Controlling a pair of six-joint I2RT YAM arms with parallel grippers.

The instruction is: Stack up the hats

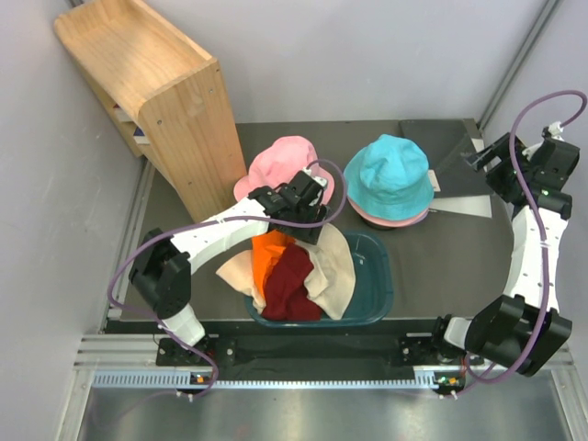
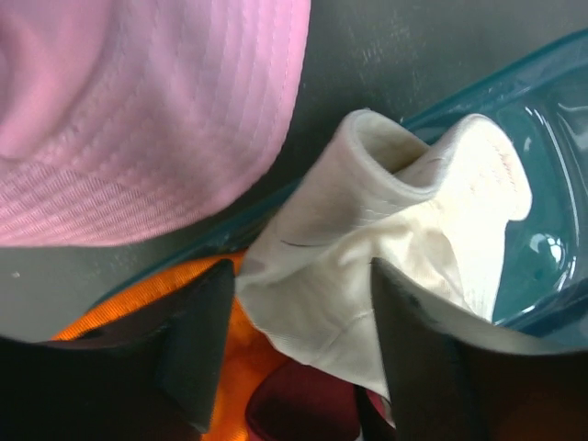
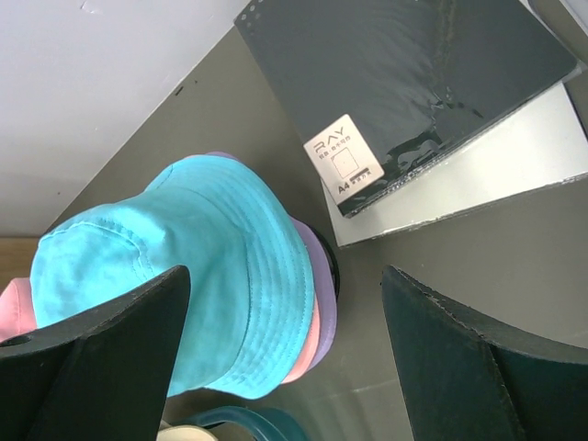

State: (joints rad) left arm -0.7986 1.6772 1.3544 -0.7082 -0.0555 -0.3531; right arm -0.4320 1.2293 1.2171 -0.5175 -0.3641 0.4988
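A teal hat point(image 1: 392, 175) tops a stack at the back, with peach and lavender brims under it point(image 3: 317, 303). A pink hat point(image 1: 280, 163) sits to its left. Beige point(image 1: 338, 266), orange point(image 1: 269, 255) and maroon point(image 1: 292, 285) hats lie heaped in the dark teal tub point(image 1: 377, 285). My left gripper point(image 2: 299, 354) is open over the tub's back edge, its fingers either side of a fold of the beige hat point(image 2: 367, 276). My right gripper point(image 3: 285, 358) is open and empty, held high at the right, apart from the teal hat point(image 3: 184, 266).
A wooden shelf unit point(image 1: 156, 92) stands at the back left, close to the pink hat. A black folder point(image 3: 404, 83) on a white sheet point(image 3: 514, 156) lies at the back right, next to the stack.
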